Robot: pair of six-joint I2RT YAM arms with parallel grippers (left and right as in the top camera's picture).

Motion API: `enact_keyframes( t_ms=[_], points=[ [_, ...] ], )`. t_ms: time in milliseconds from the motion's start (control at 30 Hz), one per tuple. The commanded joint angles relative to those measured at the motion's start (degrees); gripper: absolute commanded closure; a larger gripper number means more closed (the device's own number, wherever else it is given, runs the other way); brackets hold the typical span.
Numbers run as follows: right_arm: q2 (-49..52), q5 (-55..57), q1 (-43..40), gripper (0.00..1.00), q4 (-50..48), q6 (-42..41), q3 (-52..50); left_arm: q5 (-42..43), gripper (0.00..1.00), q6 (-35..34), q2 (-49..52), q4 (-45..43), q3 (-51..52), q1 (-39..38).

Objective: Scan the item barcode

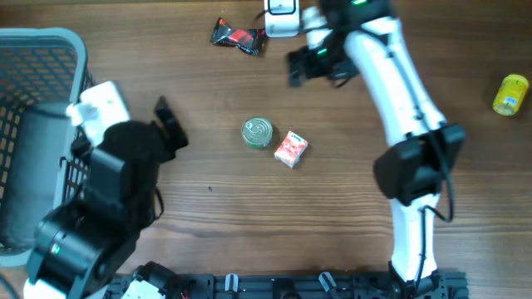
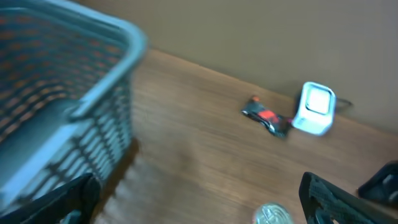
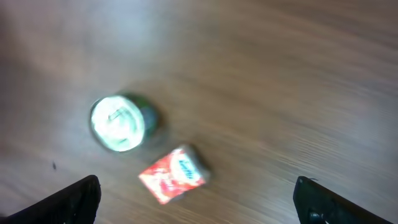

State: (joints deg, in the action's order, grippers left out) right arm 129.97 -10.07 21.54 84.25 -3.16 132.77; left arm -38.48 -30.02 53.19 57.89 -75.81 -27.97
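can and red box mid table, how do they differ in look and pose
The can is round, with a silver top and green side; the red box is rectangular, red and white. The can stands upright; the red box lies flat, turned at a slant. Both rest close together on the wooden table.

White right arm [image 1: 401,87], black left arm [image 1: 125,170]

You have a brown wooden tabletop [image 1: 249,216] with a tin can [image 1: 257,133] standing upright near its middle, and a small red-and-white box [image 1: 291,149] just right of the can. Beyond the can, by the far edge, lie a black-and-red wrapper [image 1: 238,36] and a white scanner [image 1: 283,17]. A grey mesh basket [image 1: 50,35] sits well left of the can, and a yellow bottle [image 1: 510,93] lies well to its right.
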Motion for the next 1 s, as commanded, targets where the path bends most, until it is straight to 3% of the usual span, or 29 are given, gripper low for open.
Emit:
enact_keyframes(
  t_ms=[0, 267, 967],
  points=[
    [4.83, 0.28, 3.41, 0.00, 0.76, 6.36, -0.13, -8.28, 0.00, -8.66, -1.62, 3.76, 0.17, 0.33],
    [6.60, 0.85, 8.44, 0.00, -3.93, 13.27, -0.15, -9.18, 0.00, -9.44, -5.81, 6.75, 0.17, 0.33],
    [13.22, 6.45, 15.41, 0.00, -9.92, 16.61, -1.75, -10.08, 0.00, -8.98, -8.46, 12.48, 0.17, 0.33]
  ],
)
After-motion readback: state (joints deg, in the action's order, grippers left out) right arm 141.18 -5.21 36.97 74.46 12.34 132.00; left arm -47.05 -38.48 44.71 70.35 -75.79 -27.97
